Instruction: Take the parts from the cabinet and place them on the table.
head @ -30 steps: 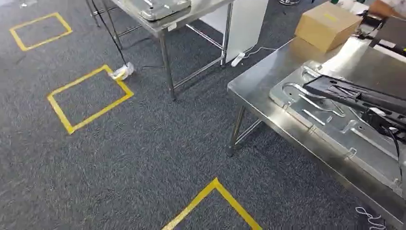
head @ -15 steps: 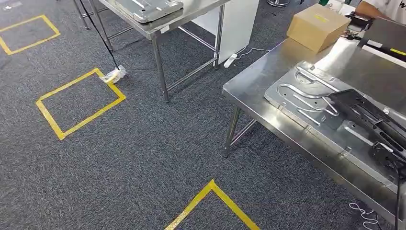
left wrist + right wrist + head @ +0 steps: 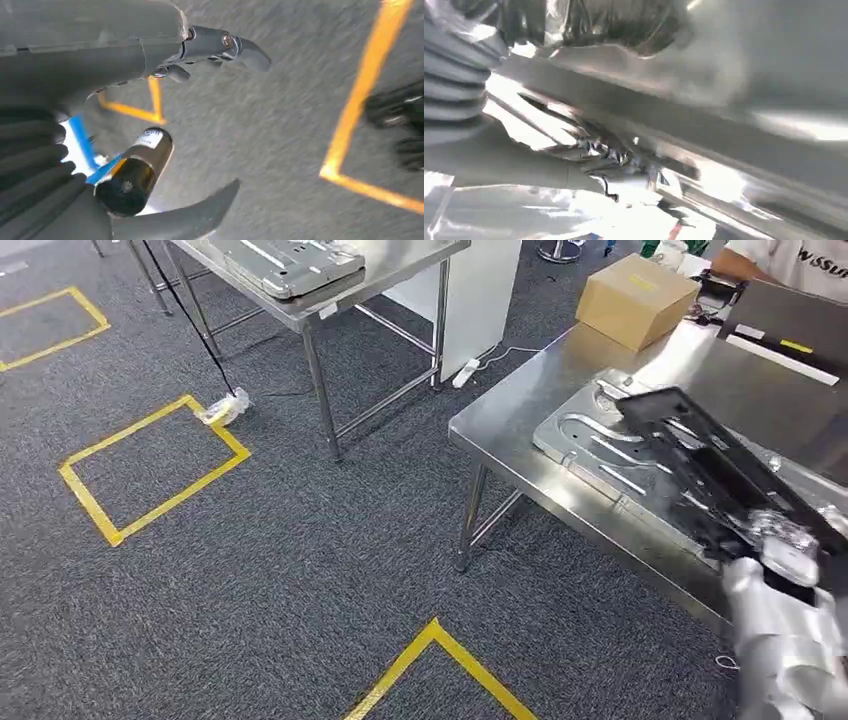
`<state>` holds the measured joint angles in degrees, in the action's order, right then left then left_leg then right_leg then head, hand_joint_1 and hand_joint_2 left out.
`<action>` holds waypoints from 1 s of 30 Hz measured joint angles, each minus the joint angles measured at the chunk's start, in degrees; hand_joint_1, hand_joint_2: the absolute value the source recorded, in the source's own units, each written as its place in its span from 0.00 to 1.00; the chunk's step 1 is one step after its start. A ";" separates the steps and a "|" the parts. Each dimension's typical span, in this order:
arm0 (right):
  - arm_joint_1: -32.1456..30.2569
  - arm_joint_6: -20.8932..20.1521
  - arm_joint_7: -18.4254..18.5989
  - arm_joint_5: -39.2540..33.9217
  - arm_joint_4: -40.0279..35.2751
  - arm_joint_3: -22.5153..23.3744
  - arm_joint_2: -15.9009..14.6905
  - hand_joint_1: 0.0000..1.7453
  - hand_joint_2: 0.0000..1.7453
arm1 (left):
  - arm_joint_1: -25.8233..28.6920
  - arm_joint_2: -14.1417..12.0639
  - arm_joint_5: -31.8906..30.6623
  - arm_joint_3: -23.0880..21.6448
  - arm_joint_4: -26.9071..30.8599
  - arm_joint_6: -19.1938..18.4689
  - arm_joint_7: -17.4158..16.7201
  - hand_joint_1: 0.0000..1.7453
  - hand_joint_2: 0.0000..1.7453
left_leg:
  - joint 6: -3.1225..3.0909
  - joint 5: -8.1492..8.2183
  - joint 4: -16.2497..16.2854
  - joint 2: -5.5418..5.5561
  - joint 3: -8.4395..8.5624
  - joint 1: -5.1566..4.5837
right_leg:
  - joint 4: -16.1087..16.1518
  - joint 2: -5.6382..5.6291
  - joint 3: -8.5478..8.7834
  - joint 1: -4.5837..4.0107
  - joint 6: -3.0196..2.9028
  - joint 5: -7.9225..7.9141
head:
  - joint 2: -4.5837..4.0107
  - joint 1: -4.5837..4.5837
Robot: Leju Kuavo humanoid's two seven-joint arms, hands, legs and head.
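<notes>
A long black frame-like part (image 3: 700,465) hangs tilted over the near steel table (image 3: 500,425), above a stamped metal plate (image 3: 590,435) that lies flat on it. My right hand (image 3: 790,570) grips the part's near end at the lower right of the head view. The right wrist view is blurred; it shows my right hand (image 3: 499,155) pressed against shiny metal. My left hand (image 3: 110,55) hangs above the grey carpet with its fingers apart and nothing in it.
A second steel table (image 3: 330,300) at the back carries another stamped plate (image 3: 285,260). A cardboard box (image 3: 635,300) and a grey panel (image 3: 790,325) sit at the near table's far end, where a person (image 3: 800,260) stands. Yellow tape squares (image 3: 150,470) mark the carpet.
The camera has shifted, so the whole scene slid left. The black part has swung up and further over the plate, and my right hand has come into the head view.
</notes>
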<state>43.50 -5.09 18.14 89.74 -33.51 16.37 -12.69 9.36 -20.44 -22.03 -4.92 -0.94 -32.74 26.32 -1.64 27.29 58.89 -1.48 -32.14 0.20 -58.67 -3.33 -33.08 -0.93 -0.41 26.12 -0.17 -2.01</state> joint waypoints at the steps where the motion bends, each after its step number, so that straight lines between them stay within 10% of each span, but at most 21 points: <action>1: 0.27 -0.48 -0.57 -0.02 -0.55 -0.65 0.61 0.00 0.00 | -0.21 -0.04 -0.35 0.00 0.00 0.13 0.02 0.00 0.00 | 0.10 -0.11 0.00 0.08 0.01 0.01 | -0.03 0.05 0.05 -0.02 -0.02 0.00 | 0.00 -0.04; 12: -0.77 1.32 -4.68 -0.02 -4.20 -2.53 5.20 0.00 0.00 | 0.55 0.00 -1.73 0.11 0.00 0.33 -0.24 0.00 0.00 | 0.20 -0.64 -0.06 1.36 -0.77 0.06 | -0.23 1.27 -0.67 0.03 -0.17 -0.08 | 0.00 0.00; 22: -5.26 -2.05 -17.99 -1.70 -46.14 -12.44 10.85 0.00 0.00 | 6.19 2.60 1.58 8.39 0.00 0.44 -0.85 0.00 0.00 | 0.29 -0.61 -0.09 1.33 -1.05 0.02 | -0.30 1.29 -1.15 0.03 -0.42 0.09 | 0.00 0.00; 30: -5.78 0.22 -17.33 -4.74 -54.90 -22.44 11.58 0.00 0.00 | 6.88 3.23 0.39 11.87 0.00 -0.96 -0.22 0.00 0.00 | 0.38 -0.57 -0.11 1.53 -1.00 0.05 | -0.30 1.45 -1.06 -0.01 -0.48 0.14 | 0.00 0.00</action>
<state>37.72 -4.87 0.81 85.00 -88.41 -6.08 -1.12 16.24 -17.20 -21.64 6.95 -0.94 -33.70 26.10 -1.27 26.72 58.79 0.05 -33.15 0.25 -58.97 -1.88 -34.15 -0.94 -0.89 26.26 -0.17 -2.01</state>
